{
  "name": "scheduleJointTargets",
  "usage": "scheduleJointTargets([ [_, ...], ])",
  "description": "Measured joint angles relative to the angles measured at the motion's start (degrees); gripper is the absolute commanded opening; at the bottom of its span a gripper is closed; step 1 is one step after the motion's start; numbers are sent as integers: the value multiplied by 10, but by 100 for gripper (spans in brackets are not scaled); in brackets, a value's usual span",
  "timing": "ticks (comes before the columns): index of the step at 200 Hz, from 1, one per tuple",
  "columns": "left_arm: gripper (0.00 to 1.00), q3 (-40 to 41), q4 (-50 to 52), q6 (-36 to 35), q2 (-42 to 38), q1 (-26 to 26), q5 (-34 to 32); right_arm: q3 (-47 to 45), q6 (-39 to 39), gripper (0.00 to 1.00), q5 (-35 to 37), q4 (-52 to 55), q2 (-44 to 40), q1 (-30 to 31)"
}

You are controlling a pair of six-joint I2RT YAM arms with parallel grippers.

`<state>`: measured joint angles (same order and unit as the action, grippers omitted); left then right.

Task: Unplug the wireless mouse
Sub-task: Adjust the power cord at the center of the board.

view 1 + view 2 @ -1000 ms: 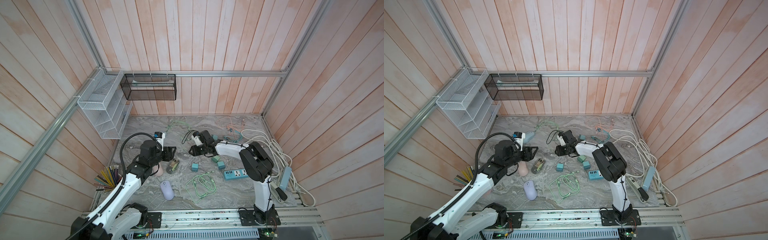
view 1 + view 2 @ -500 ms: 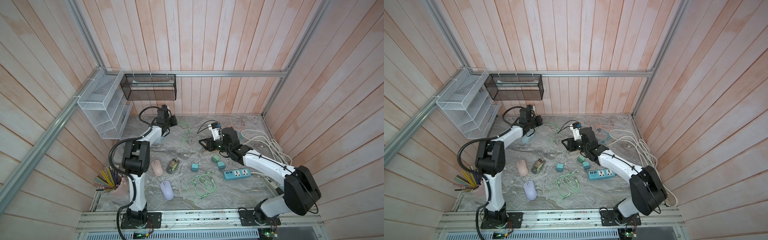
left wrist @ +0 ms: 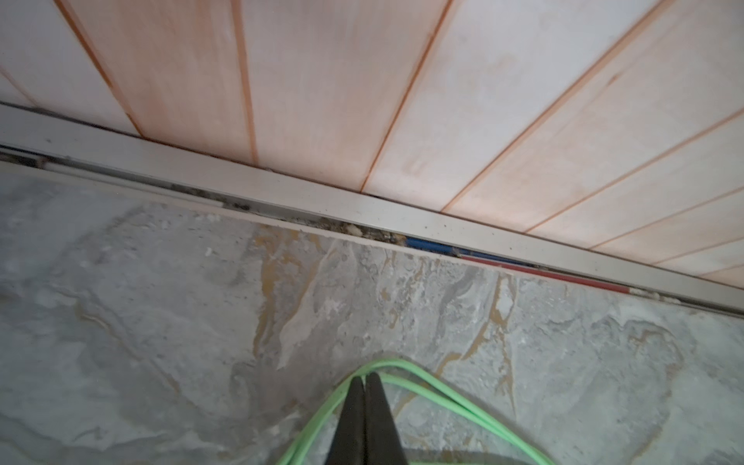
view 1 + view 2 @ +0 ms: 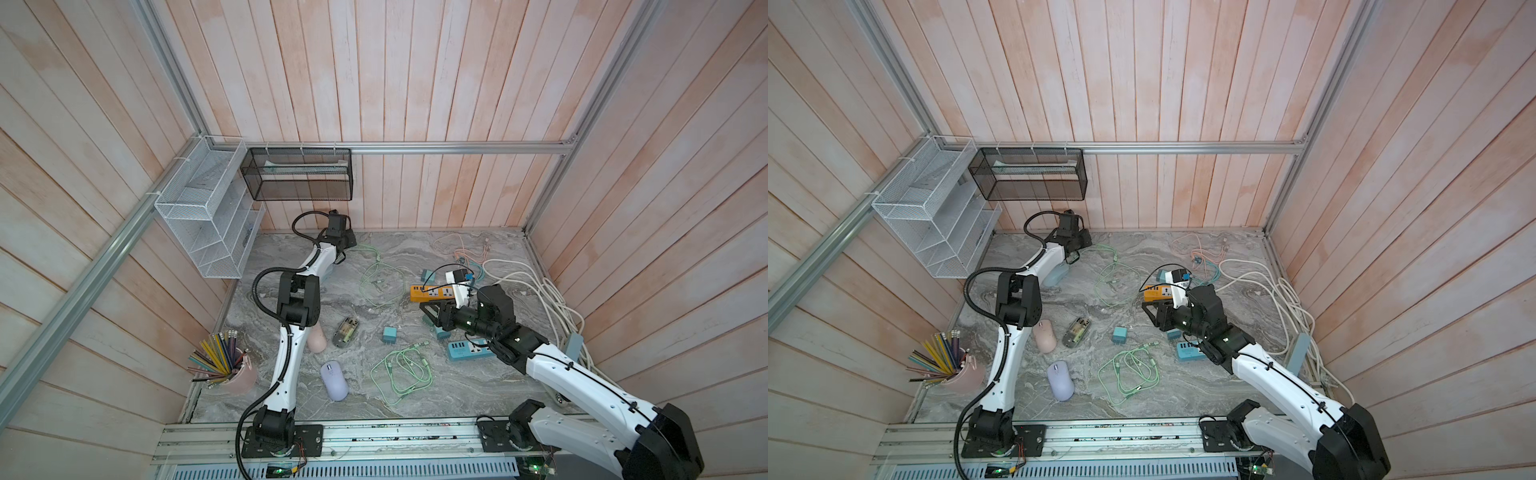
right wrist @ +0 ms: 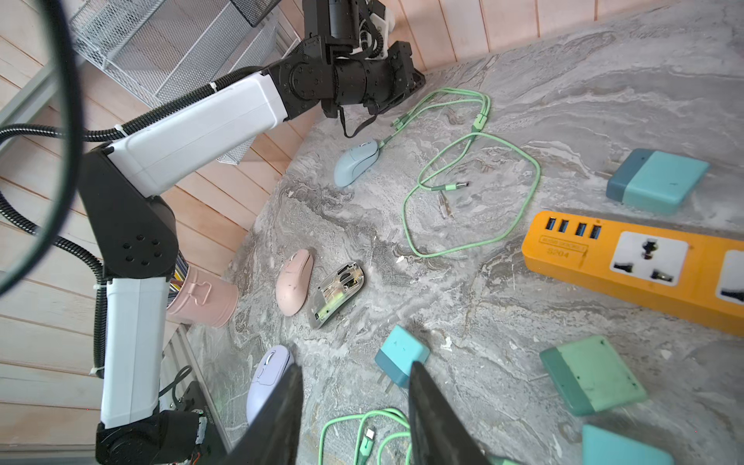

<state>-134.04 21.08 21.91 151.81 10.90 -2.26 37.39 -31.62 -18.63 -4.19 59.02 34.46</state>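
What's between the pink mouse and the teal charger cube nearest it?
The transparent mouse, close beside the pink mouse, farther from the teal charger cube; both top views show it.

White arms (image 4: pixel 286 370), black joints (image 4: pixel 299 299) — corrugated black cable (image 4: pixel 254 291).

Walls (image 4: pixel 374 83): pale pink-washed wood planks, vert. on back, slanted at sides.
Alu. frame rail (image 4: pixel 457 147): horiz. across back wall, uprights at both rear corners.
Work surface (image 4: pixel 478 386): grey marble-look slab w/ tan veins.
White wire rack (image 4: pixel 195 216): multi-tier, on left wall.
Black mesh basket (image 4: pixel 299 183): hung from back rail, just beside rack.
Slotted alu. base (image 4: pixel 395 436): along front edge.
Light: soft, even.
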Motion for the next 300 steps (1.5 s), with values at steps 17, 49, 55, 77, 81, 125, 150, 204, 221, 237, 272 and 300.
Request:
scheduleJointTargets([
  [17,0,-12,12,-5,0,-1,-13,0,0,43,3,5,0,0],
  [49,0,-36,52,-7,16,-6,-11,0,-2,43,6,8,0,0],
  [55,0,-39,61,-4,21,-8,-8,0,-2,43,6,8,0,0],
  [77,0,-45,85,11,35,-22,22,-3,-4,43,7,8,-3,0],
  [81,0,-47,88,14,35,-25,28,-4,-4,43,7,10,-5,0],
  [125,0,-44,110,40,32,-46,99,-11,-12,43,8,12,-26,0],
  [150,0,31,95,38,-11,-35,114,-11,-15,43,8,12,-27,0],
  [204,0,325,17,30,-186,57,102,-11,-14,43,8,12,-21,7],
  [221,0,435,-26,38,-246,80,113,-11,-14,43,10,12,-10,15],
  [237,0,533,-81,53,-298,92,123,-10,-12,43,13,12,7,23],
  [272,0,659,-168,89,-365,103,153,14,-1,43,25,12,79,51],
  [300,0,688,-158,106,-406,105,156,65,12,43,31,12,147,70],
])
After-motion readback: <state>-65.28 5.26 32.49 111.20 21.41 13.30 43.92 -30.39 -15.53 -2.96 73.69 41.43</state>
